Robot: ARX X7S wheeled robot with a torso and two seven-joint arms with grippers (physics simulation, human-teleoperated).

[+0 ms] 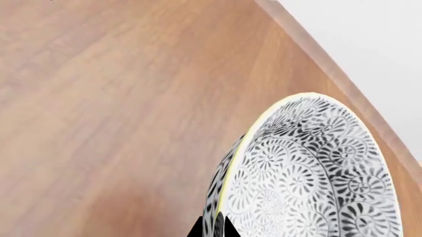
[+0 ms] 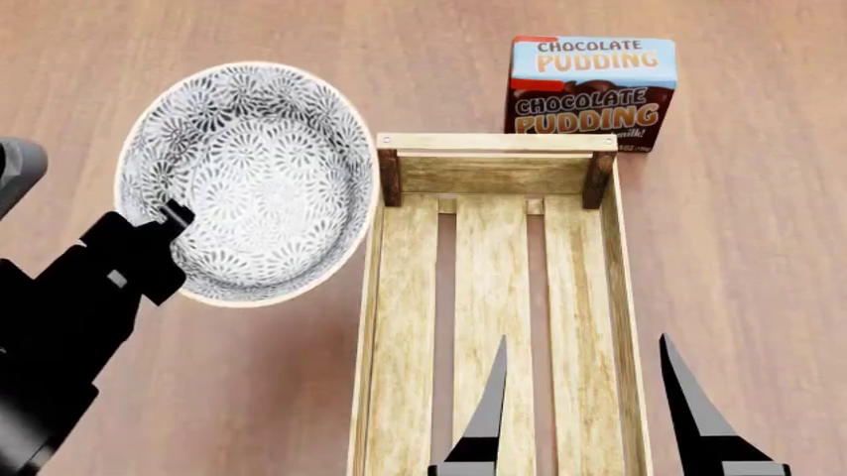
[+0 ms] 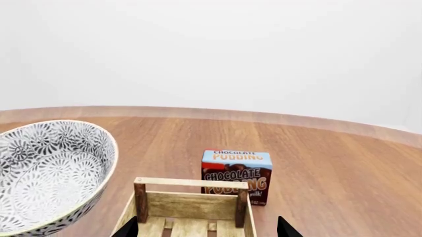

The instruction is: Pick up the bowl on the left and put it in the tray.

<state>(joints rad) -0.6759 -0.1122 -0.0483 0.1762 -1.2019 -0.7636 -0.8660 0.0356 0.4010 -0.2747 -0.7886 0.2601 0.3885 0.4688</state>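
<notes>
The bowl (image 2: pixel 245 178), white with a dense grey-black floral pattern and a cream rim, hangs tilted in the air just left of the tray's far end. My left gripper (image 2: pixel 170 220) is shut on the bowl's near-left rim; in the left wrist view its black fingertips (image 1: pixel 228 228) pinch the bowl (image 1: pixel 310 173) wall. The tray (image 2: pixel 400 297), a long light-wood slatted crate, runs down the middle of the head view. My right gripper (image 2: pixel 582 397) hovers open over the tray's near part, nothing between its fingers. From the right wrist I see the bowl (image 3: pixel 46 173) left of the tray (image 3: pixel 191 203).
A chocolate pudding box (image 2: pixel 590 91) stands just beyond the tray's far right corner, and shows as a pudding box (image 3: pixel 236 174) behind the tray in the right wrist view. The wooden table (image 1: pixel 99 98) ends at a curved edge (image 1: pixel 343 74) against a white wall.
</notes>
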